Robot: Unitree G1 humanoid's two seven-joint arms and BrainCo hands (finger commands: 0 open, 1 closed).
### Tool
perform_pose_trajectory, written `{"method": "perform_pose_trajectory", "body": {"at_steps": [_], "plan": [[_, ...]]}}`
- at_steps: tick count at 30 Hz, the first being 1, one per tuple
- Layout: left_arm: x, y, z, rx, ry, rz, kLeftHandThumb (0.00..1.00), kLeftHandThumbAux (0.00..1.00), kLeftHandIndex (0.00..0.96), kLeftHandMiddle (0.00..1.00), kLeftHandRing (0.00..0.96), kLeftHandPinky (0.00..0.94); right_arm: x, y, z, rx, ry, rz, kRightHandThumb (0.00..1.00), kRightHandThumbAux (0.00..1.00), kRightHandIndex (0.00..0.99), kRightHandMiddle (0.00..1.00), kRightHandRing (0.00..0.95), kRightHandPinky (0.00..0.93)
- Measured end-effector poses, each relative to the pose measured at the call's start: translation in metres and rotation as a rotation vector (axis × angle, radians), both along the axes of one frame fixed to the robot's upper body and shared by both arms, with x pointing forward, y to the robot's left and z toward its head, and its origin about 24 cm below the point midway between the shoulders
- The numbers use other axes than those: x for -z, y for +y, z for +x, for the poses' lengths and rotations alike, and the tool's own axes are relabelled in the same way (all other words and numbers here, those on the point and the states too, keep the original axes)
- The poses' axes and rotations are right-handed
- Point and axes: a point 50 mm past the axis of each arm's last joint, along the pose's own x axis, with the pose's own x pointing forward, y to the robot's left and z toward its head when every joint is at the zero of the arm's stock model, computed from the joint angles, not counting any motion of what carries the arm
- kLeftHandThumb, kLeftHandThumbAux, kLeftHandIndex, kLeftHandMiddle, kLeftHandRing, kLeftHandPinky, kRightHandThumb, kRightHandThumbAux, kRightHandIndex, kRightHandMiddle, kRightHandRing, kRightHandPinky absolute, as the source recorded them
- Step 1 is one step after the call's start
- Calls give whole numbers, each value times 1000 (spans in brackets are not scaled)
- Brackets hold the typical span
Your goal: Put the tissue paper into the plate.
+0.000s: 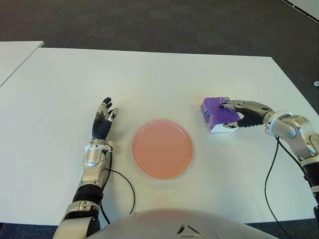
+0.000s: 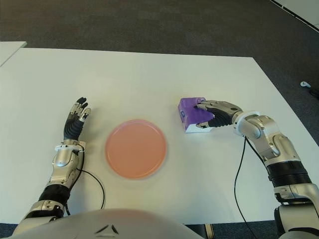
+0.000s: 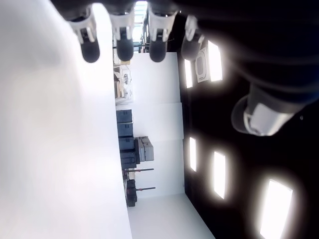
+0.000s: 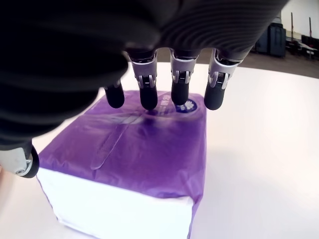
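The tissue paper is a purple and white pack point(image 1: 214, 116) standing on the white table point(image 1: 149, 84), to the right of the pink round plate point(image 1: 162, 148). My right hand point(image 1: 225, 115) reaches in from the right and straddles the pack. Its long fingers point(image 4: 148, 97) stretch nearly straight over the purple top point(image 4: 134, 149), and the thumb point(image 4: 20, 162) sits beside the pack's near white side. The fingers have not plainly clamped it. My left hand point(image 1: 103, 119) shows left of the plate with its fingers extended and nothing in it.
A second white table's corner point(image 1: 15, 55) shows at the far left. Dark carpet point(image 1: 164, 20) lies beyond the table's far edge. Black cables point(image 1: 122, 179) trail from both forearms across the near part of the table.
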Motion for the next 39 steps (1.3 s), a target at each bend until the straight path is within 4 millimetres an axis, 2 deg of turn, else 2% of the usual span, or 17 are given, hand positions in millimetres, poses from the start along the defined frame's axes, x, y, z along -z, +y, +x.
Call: {"method": "perform_pose_trajectory", "body": {"at_steps": [11, 25, 39], "plan": [[-1, 0, 0, 1, -2, 1, 0, 483, 0, 0, 0, 0, -18, 0, 5, -12, -69, 10, 469, 352, 0, 0, 0, 0], [-2, 0, 1, 1, -8, 1, 0, 477, 0, 0, 0, 0, -54, 7, 9, -43, -182, 33, 487, 356, 0, 0, 0, 0], [-2, 0, 1, 1, -3, 0, 0, 479, 0, 0, 0, 0, -60, 15, 13, -93, -198, 5, 504, 362, 0, 0, 0, 0]]}}
